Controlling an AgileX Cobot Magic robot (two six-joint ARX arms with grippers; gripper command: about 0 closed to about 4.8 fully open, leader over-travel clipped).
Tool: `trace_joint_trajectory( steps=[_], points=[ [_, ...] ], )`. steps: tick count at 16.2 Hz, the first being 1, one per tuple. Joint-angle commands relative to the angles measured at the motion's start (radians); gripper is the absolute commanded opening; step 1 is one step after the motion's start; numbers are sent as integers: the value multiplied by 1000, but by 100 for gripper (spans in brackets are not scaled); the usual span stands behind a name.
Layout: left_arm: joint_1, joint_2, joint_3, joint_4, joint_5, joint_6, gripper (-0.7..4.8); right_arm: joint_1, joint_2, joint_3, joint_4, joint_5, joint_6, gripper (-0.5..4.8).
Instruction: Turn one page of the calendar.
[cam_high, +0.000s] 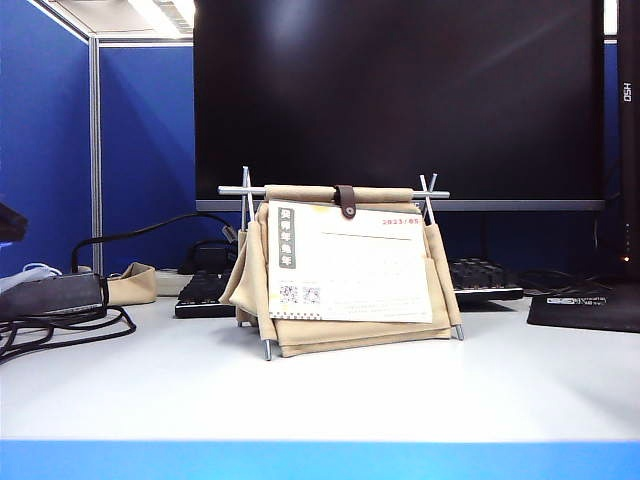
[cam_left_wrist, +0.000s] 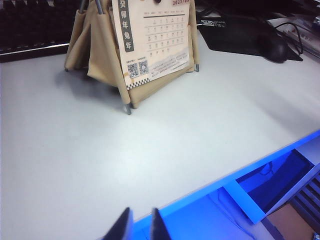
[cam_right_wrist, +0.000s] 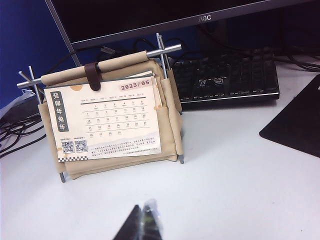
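On the white desk the beige canvas tent-stand calendar (cam_right_wrist: 107, 125) shows its white 2023/05 page (cam_right_wrist: 105, 122) in front, unturned. Left gripper (cam_left_wrist: 137, 225) w/ jaws narrowly apart, right gripper (cam_right_wrist: 142, 222) jaws closed, both well short, empty. Approach step; next needs reaching the page's bottom edge.

One calendar (cam_high: 345, 270) on the worktop (cam_high: 320, 390), one page (cam_right_wrist: 107, 122) facing out, two QR codes (cam_right_wrist: 74, 146) printed on it. One monitor (cam_high: 400, 100), one keyboard (cam_right_wrist: 225, 80), one mouse mat (cam_right_wrist: 297, 120). Two end effectors: left end effector (cam_left_wrist: 137, 227), right end effector (cam_right_wrist: 141, 225).
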Motion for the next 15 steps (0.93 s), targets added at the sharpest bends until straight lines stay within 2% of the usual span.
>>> trace_joint_trajectory(
  steps=[1, 2, 3, 4, 6, 9, 11, 13, 14, 15],
  points=[
    [1, 2, 6, 13, 4, 4, 57, 1, 1, -6, 52, -40, 2, 0],
    [1, 2, 7, 28, 5, 5, 58, 1, 3, 1, 184, -76, 15, 36],
    [1, 2, 9, 55, 12, 32, 58, 0, 14, 23, 221, -43, 52, 60],
    [1, 2, 15, 56, 27, 59, 59, 0, 33, 45, 220, -10, 57, 78],
    [0, 2, 47, 57, 68, 161, 82, 0, 133, 114, 229, 6, 52, 163],
    [1, 2, 75, 57, 73, 187, 86, -2, 373, 242, 233, -32, 45, 163],
    [0, 2, 82, 58, 74, 187, 86, -18, 648, 375, 252, -142, 0, 204],
    [0, 2, 82, 57, 76, 187, 89, -68, 966, 530, 309, -351, -3, 267],
    [0, 2, 82, 58, 78, 187, 89, -96, 1118, 603, 351, -449, -2, 267],
    [0, 2, 82, 57, 78, 187, 89, -105, 1242, 661, 381, -499, 0, 267]
  ],
)
